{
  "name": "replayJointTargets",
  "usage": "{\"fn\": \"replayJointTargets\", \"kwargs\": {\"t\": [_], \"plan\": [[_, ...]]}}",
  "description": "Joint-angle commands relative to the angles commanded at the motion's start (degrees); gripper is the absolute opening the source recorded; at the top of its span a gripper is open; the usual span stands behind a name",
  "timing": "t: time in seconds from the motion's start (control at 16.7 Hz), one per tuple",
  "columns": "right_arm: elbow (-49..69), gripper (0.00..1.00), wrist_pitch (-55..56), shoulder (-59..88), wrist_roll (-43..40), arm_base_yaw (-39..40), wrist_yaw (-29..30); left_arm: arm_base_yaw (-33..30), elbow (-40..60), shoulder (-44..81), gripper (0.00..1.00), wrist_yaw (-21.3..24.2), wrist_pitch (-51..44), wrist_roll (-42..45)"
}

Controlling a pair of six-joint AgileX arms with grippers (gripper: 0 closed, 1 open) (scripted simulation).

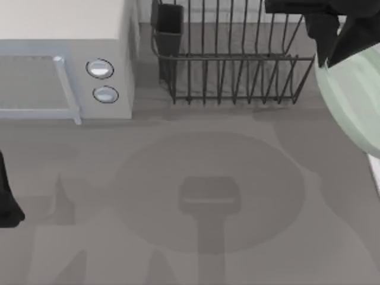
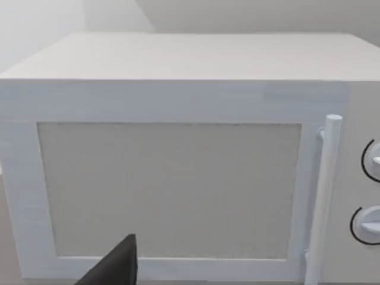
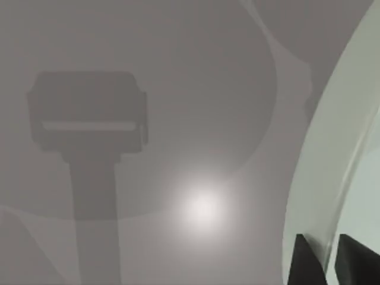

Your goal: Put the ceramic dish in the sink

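Here, your right gripper (image 3: 325, 261) pinches the rim of the ceramic dish (image 1: 353, 98) between its dark fingers, carrying the pale green plate tilted in the air at the top view's three o'clock edge, beside the black wire dish rack (image 1: 231, 56) at one o'clock. That edge grip likely keeps the plate clear of the counter on its way to the sink. Your left gripper (image 2: 116, 270) sits parked at nine o'clock, facing the white microwave (image 2: 178, 166); whether its fingers are spread you cannot tell. The grey counter (image 1: 196, 196) carries a round shadow at its centre.
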Motion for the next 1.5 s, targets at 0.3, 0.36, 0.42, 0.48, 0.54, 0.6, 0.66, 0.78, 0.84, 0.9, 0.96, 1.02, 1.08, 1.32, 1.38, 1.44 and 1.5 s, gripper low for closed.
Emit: {"fn": "replayJointTargets", "kwargs": {"t": [0.3, 0.36, 0.42, 0.48, 0.54, 0.6, 0.66, 0.78, 0.84, 0.9, 0.96, 1.02, 1.08, 1.32, 1.38, 1.44, 1.5], "plan": [[1.68, 0.0, 0.23, 1.05, -0.08, 0.22, -0.03, 0.0, 0.0, 0.0, 1.0, 0.0, 0.0, 0.0], [2.38, 0.0, 0.29, 1.79, -0.8, -0.51, -0.03, 0.0, 0.0, 0.0, 1.0, 0.0, 0.0, 0.0], [3.59, 0.0, 0.41, 3.13, -2.12, -1.82, -0.03, 0.0, 0.0, 0.0, 1.0, 0.0, 0.0, 0.0], [5.25, 0.0, 0.57, 5.07, -3.98, -3.69, -0.04, 0.0, 0.0, 0.0, 1.0, 0.0, 0.0, 0.0], [7.24, 0.0, 0.79, 7.61, -6.28, -5.99, -0.05, 0.0, 0.0, 0.0, 1.0, 0.0, 0.0, 0.0], [9.46, 0.0, 1.07, 10.74, -8.91, -8.64, -0.06, 0.0, 0.0, 0.0, 1.0, 0.0, 0.0, 0.0], [11.79, 0.0, 1.4, 14.47, -11.82, -11.58, -0.07, 0.0, 0.0, 0.0, 1.0, 0.0, 0.0, 0.0], [16.5, 0.0, 2.21, 22.67, -18.3, -18.1, -0.09, 0.0, 0.0, 0.0, 1.0, 0.0, 0.0, 0.0], [18.73, 0.0, 2.67, 26.27, -21.53, -21.35, -0.1, 0.0, 0.0, 0.0, 1.0, 0.0, 0.0, 0.0], [20.79, 0.0, 3.14, 29.27, -24.44, -24.27, -0.12, 0.0, 0.0, 0.0, 1.0, 0.0, 0.0, 0.0], [22.6, 0.0, 3.57, 31.67, -26.8, -26.63, -0.13, 0.0, 0.0, 0.0, 1.0, 0.0, 0.0, 0.0], [24.07, 0.0, 3.93, 33.46, -28.56, -28.39, -0.13, 0.0, 0.0, 0.0, 1.0, 0.0, 0.0, 0.0], [25.11, 0.0, 4.2, 34.64, -29.73, -29.56, -0.14, 0.0, 0.0, 0.0, 1.0, 0.0, 0.0, 0.0], [25.7, 0.0, 4.35, 35.28, -30.36, -30.19, -0.14, 0.0, 0.0, 0.0, 1.0, 0.0, 0.0, 0.0], [25.7, 0.0, 4.35, 35.28, -30.36, -30.19, -0.14, 0.0, 0.0, 0.0, 1.0, 0.0, 0.0, 0.0], [25.7, 0.08, 4.35, 35.28, -30.36, -30.19, -0.14, 0.0, 0.0, 0.0, 1.0, 0.0, 0.0, 0.0], [25.7, 0.15, 4.35, 35.28, -30.36, -30.19, -0.14, 0.0, 0.0, 0.0, 1.0, 0.0, 0.0, 0.0]]}}
